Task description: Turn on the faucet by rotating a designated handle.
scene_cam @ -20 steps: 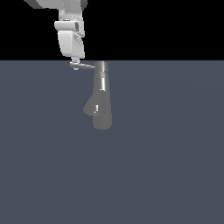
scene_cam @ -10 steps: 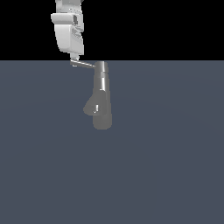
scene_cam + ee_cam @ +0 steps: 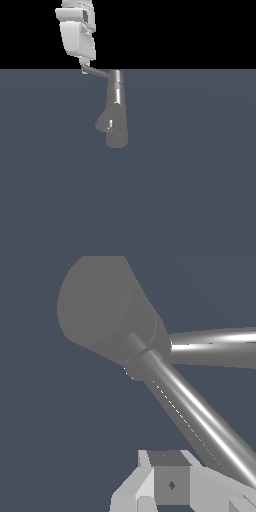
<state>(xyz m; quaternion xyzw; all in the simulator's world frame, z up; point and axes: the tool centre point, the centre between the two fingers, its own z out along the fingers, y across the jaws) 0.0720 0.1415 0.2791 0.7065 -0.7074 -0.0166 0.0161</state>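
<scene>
My gripper (image 3: 83, 66), grip state unclear, touches the handle (image 3: 96, 72) tip, upper left; it could slip off.

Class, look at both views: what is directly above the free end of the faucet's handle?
The gripper hangs right over the tip of the handle, which juts from the faucet. Its fingertips hide the very end, so contact and jaw opening cannot be judged.
</scene>
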